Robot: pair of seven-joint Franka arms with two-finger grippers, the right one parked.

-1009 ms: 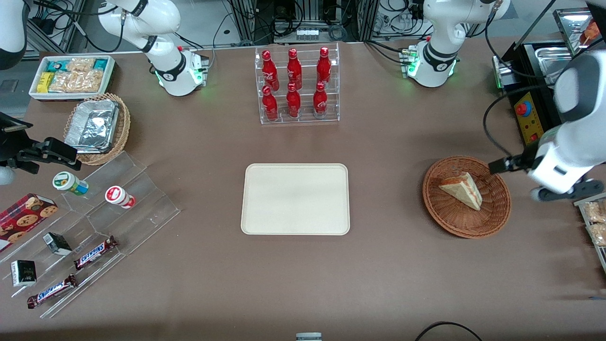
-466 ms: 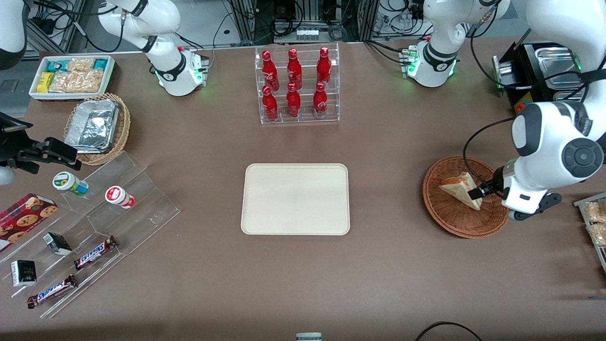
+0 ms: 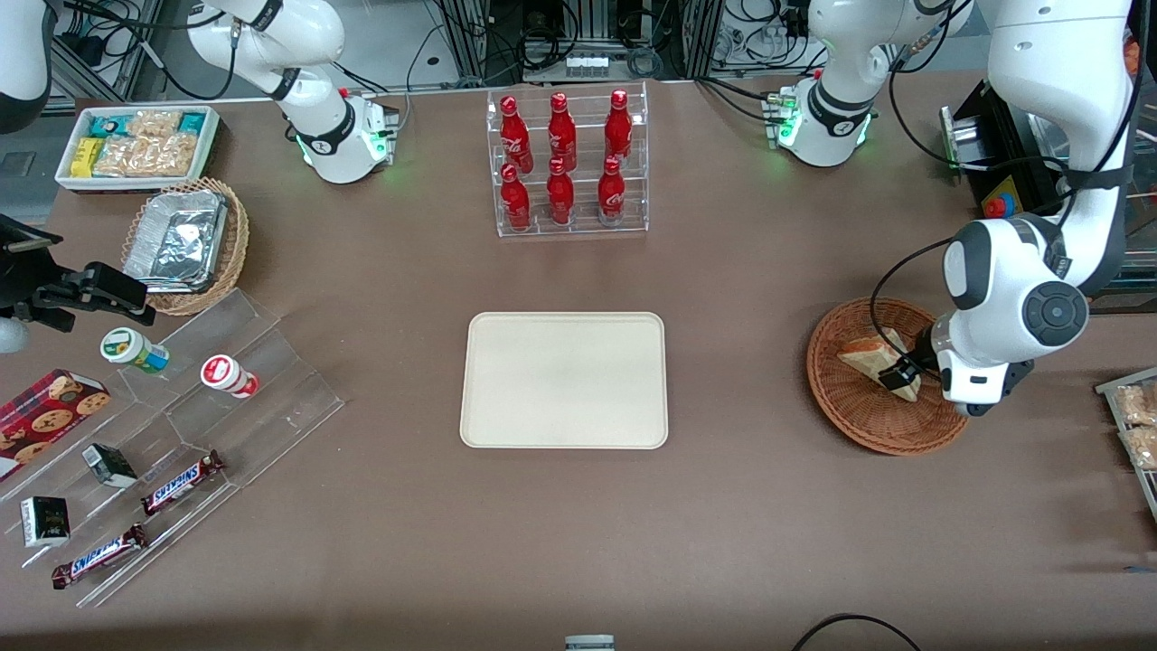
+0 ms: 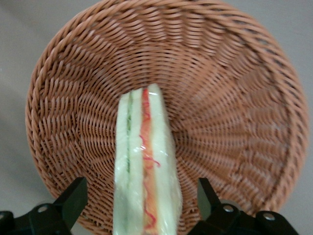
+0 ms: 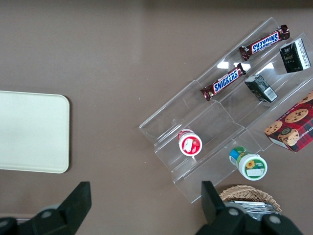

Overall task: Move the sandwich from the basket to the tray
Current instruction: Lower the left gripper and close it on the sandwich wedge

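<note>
I have the left gripper (image 4: 142, 205) low over the basket (image 3: 854, 411), its two black fingers (image 4: 73, 198) spread wide to either side of the sandwich (image 4: 145, 166) — neither pad touches the wrapped wedge, so it holds nothing. The sandwich lies in the reddish-brown wicker bowl, red and green filling edge up toward the wrist camera. The basket sits on the brown table (image 3: 759, 506) toward the working arm's end, well apart from the cream tray (image 3: 565, 380) at mid-table. Farther from the front camera than the tray stands a clear rack of red cola bottles (image 3: 565, 163). Toward the parked arm's end I see a stepped acrylic display (image 3: 226, 380) with Snickers bars (image 3: 181, 482), and cables and frame posts line the table's edge by the arm bases.
</note>
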